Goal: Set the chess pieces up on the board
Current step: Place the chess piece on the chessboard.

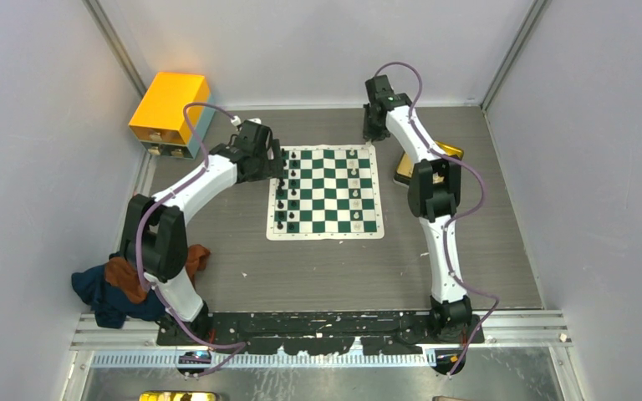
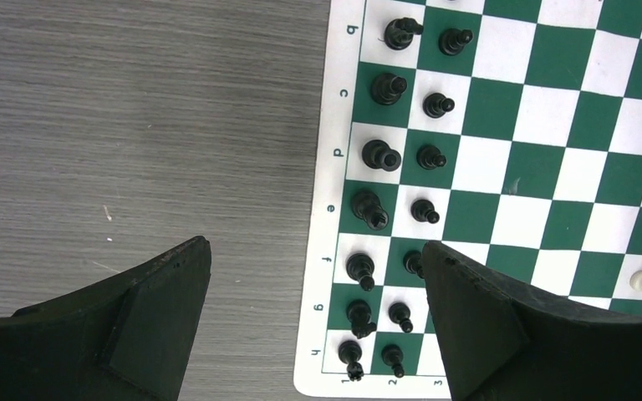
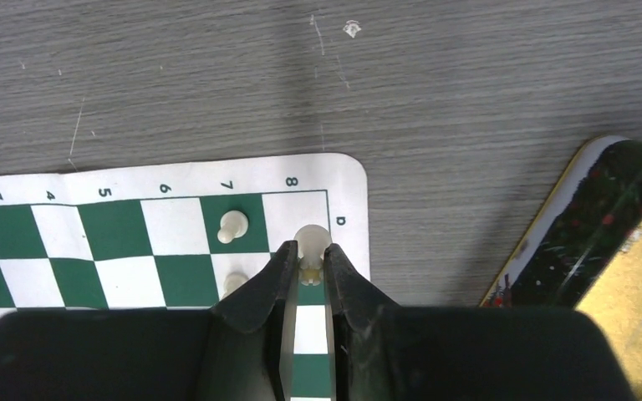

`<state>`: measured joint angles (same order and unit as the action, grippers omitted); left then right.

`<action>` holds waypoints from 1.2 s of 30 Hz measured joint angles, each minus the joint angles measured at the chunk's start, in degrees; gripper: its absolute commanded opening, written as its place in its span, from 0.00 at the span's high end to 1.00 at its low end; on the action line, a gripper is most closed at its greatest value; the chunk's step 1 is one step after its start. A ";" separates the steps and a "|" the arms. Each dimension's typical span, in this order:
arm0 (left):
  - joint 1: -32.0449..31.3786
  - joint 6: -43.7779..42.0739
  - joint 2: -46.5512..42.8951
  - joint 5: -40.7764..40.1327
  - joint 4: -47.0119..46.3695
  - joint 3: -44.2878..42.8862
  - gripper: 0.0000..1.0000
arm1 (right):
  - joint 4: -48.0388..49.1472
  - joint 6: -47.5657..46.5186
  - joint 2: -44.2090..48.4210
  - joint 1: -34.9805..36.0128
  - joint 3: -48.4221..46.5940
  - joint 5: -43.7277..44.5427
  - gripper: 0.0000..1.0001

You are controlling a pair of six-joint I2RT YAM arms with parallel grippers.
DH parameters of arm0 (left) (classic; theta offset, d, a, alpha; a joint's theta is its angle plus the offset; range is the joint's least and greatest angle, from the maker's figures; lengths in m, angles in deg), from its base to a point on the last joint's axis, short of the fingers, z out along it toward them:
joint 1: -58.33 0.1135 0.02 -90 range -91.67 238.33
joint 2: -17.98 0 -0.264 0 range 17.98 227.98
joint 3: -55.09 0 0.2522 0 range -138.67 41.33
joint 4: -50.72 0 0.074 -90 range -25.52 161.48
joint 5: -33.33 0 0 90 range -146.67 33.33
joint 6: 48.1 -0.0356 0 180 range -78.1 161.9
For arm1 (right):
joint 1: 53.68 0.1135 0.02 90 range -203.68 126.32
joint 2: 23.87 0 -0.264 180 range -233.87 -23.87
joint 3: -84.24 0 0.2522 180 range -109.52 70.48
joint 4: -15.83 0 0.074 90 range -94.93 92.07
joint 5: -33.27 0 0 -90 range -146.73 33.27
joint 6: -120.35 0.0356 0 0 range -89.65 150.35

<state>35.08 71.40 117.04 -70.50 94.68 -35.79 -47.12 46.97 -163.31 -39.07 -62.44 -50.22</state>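
Roughly sixteen black pieces (image 2: pixel 381 155), six white pieces (image 3: pixel 232 225).

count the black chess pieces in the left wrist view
14: black pieces stand in two columns of seven on the board, rows b to h, along its lettered edge. More may sit beyond the frame's top.

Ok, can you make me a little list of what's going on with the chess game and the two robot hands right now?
board: green and white checks, flat on the grey table
black pieces: standing in two rows along the board's left edge
white pieces: some stand near the right edge
left gripper: open, empty, over the board's left edge
right gripper: shut on a white piece at the board's far right corner
tray: right of the board
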 measured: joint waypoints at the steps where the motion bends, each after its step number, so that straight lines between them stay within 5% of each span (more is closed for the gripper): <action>1: 0.00 0.00 0.00 0.09 -0.02 0.09 0.03 | -0.24 0.04 -0.48 0.17 -0.52 -0.02 0.99; 36: 0.00 0.26 0.04 0.63 -1.27 0.68 0.03 | -3.52 0.26 -6.60 1.57 -6.82 -0.70 0.99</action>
<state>35.08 71.66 117.09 -69.86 93.41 -35.12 -50.64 47.24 -169.91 -37.49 -69.26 -50.92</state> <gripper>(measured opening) 0.970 0.210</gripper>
